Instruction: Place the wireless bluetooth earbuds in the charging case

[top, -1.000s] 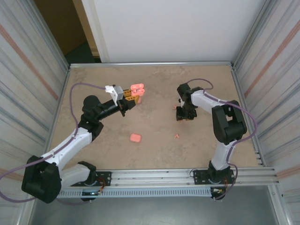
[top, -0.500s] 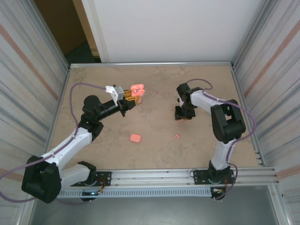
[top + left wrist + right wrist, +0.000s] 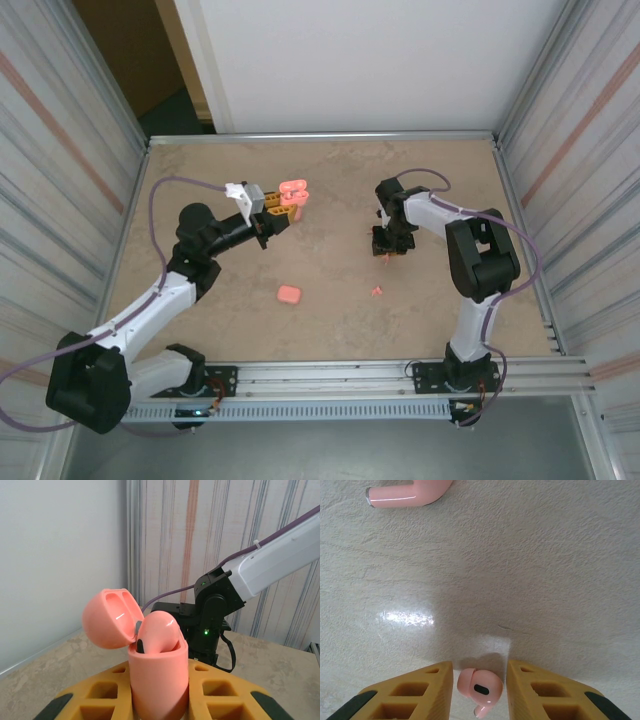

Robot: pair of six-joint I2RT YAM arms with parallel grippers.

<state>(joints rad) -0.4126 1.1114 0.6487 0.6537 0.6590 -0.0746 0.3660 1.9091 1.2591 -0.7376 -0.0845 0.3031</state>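
My left gripper is shut on the open pink charging case, held upright above the table. Its lid is tipped back and one pink earbud sits in it. From above, the case is at the back centre-left with the left gripper just below it. My right gripper points down at the table. Its yellow fingers stand on either side of a small pink earbud lying on the table, with narrow gaps on both sides. Another earbud lies farther out.
A closed pink case lies on the table in the middle front. A loose earbud lies to its right, in front of the right gripper. Metal walls enclose the table on both sides.
The right gripper's fingers have drawn closer together around the earbud on the table, and the right arm shifted slightly left. The left arm and case have not moved.
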